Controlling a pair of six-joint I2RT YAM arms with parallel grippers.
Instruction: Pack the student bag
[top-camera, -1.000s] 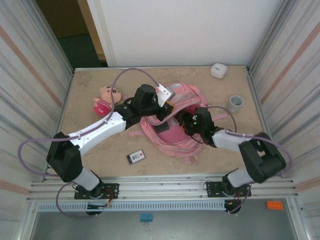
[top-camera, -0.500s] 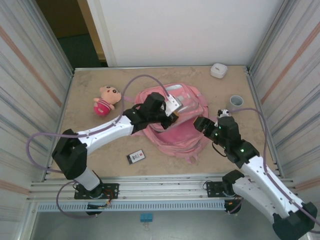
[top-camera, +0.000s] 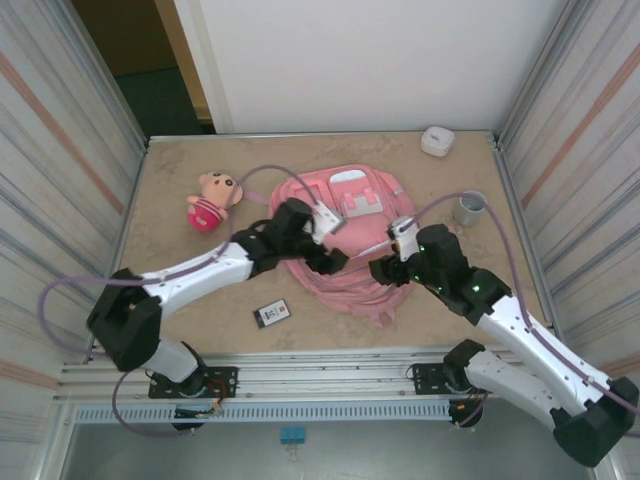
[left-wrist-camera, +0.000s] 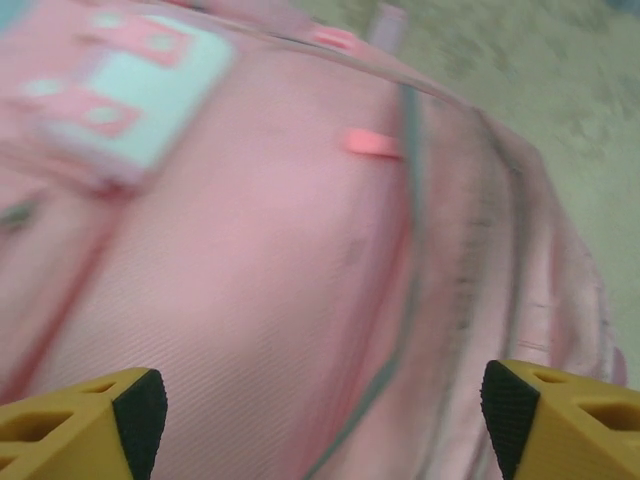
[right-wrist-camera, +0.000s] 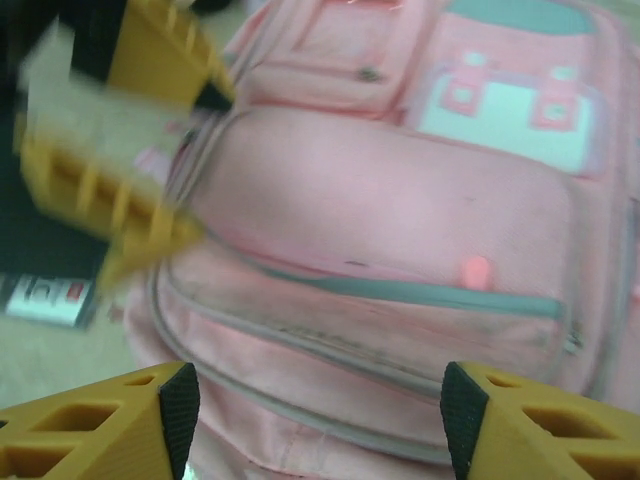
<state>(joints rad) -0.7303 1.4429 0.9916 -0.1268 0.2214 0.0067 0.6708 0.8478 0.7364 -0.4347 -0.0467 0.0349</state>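
Left gripper (left-wrist-camera: 315, 405) and right gripper (right-wrist-camera: 315, 410) both gape wide, empty, over bag (top-camera: 352, 200). Bag lies flat on table (top-camera: 180, 270), front up, front pockets zipped, contents hidden. Doll (top-camera: 212, 200) lies apart to its left; cup (top-camera: 470, 208) to its right.

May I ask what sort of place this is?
Probably a robot test cell: a table fenced by ribbed metal panels, left arm and right arm bolted to a rail, and staged props such as the student bag and plush doll.
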